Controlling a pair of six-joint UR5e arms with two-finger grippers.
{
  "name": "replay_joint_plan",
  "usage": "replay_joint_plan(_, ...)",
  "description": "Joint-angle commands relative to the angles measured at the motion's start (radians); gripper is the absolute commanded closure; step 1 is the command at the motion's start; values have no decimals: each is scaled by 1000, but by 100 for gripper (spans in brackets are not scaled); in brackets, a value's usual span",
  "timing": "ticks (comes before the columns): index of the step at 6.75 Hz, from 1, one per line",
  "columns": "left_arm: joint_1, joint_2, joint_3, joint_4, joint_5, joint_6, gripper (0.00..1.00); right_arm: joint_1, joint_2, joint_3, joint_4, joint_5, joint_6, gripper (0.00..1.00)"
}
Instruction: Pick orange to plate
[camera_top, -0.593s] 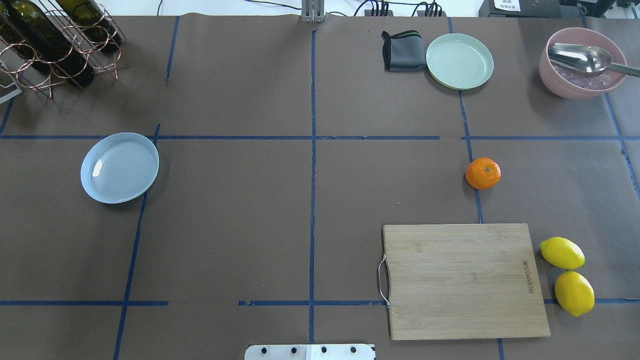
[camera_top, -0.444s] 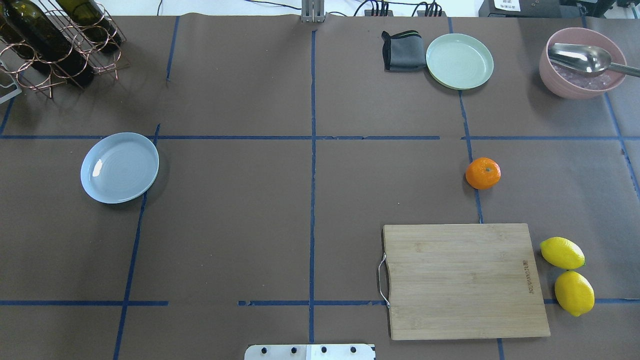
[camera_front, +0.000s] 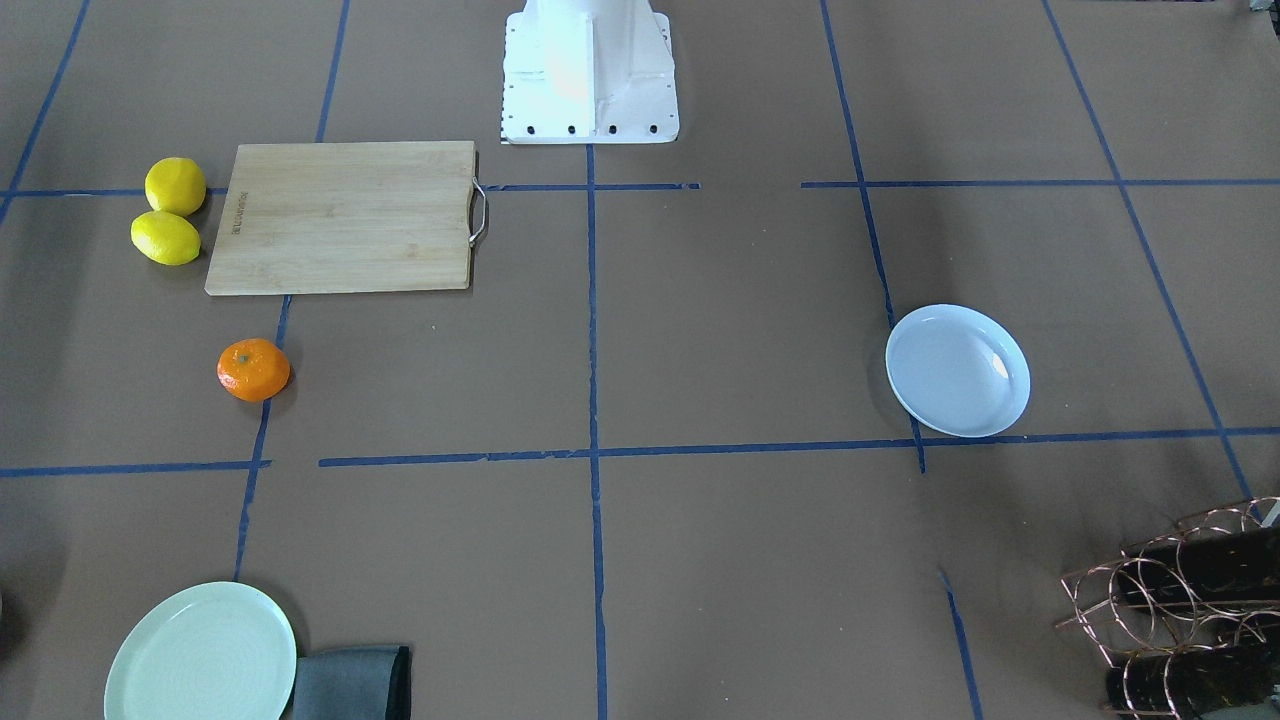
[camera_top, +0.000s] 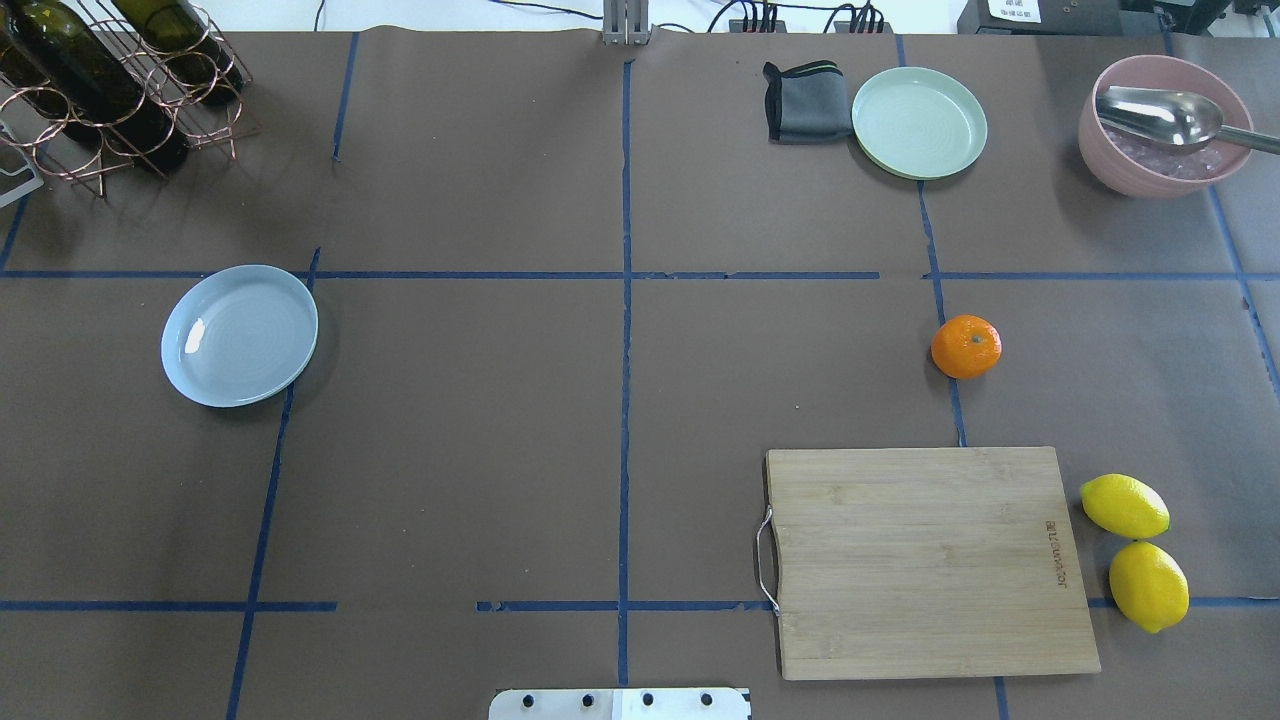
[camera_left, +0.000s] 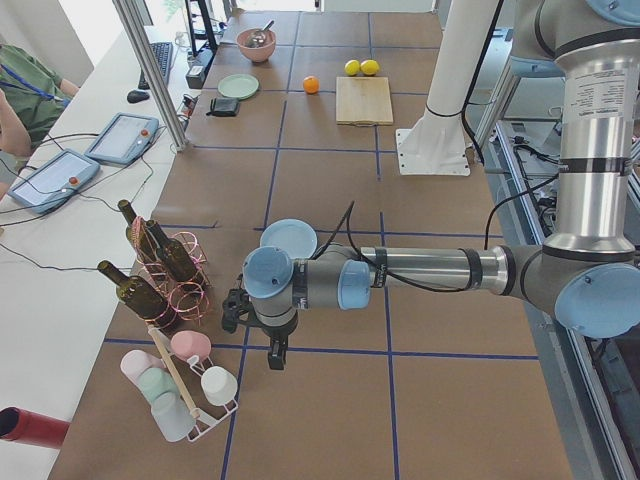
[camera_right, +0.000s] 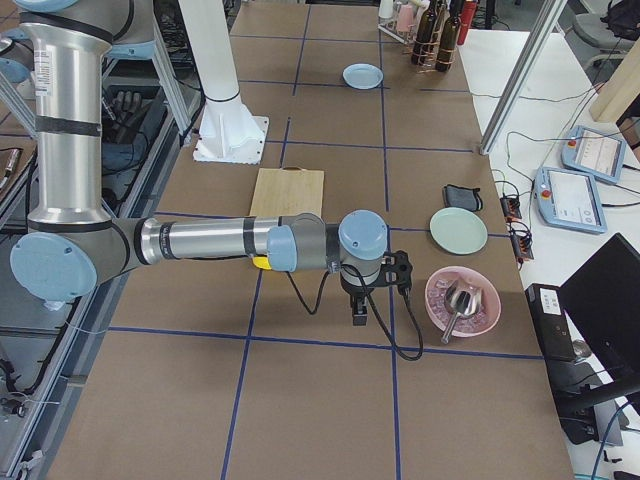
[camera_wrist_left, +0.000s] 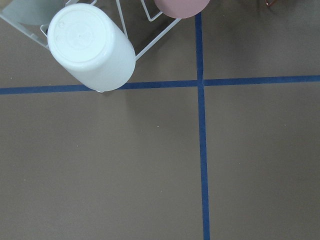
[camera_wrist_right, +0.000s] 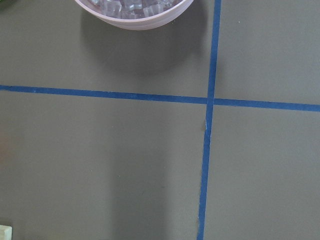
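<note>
The orange (camera_top: 966, 346) sits alone on the brown table, right of centre, also seen in the front-facing view (camera_front: 254, 370). The pale bluish-white plate (camera_top: 240, 335) lies empty far off on the left half (camera_front: 957, 371). Neither gripper shows in the overhead or front-facing views. In the exterior left view my left gripper (camera_left: 277, 355) hangs past the plate (camera_left: 289, 238), near a cup rack. In the exterior right view my right gripper (camera_right: 360, 312) points down beside the pink bowl. Both are open.
A wooden cutting board (camera_top: 925, 560) lies near the orange, with two lemons (camera_top: 1124, 506) beside it. At the back right are a pale green plate (camera_top: 919, 122), a grey cloth (camera_top: 805, 102) and a pink bowl with a spoon (camera_top: 1160, 125). A bottle rack (camera_top: 110, 80) stands back left.
</note>
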Motion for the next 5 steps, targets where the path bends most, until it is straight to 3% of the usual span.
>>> replay_joint_plan(1, 8, -8, -44, -65, -1, 2, 0, 0, 0, 19, 0, 1, -2, 0)
replay_joint_plan(4, 72, -63, -37, -208, -5, -9, 0, -3, 87, 19, -6, -14, -8, 0)
replay_joint_plan(5, 135, -63, -22, -222, -68, -24, 0, -24, 89, 19, -2, -8, 1, 0)
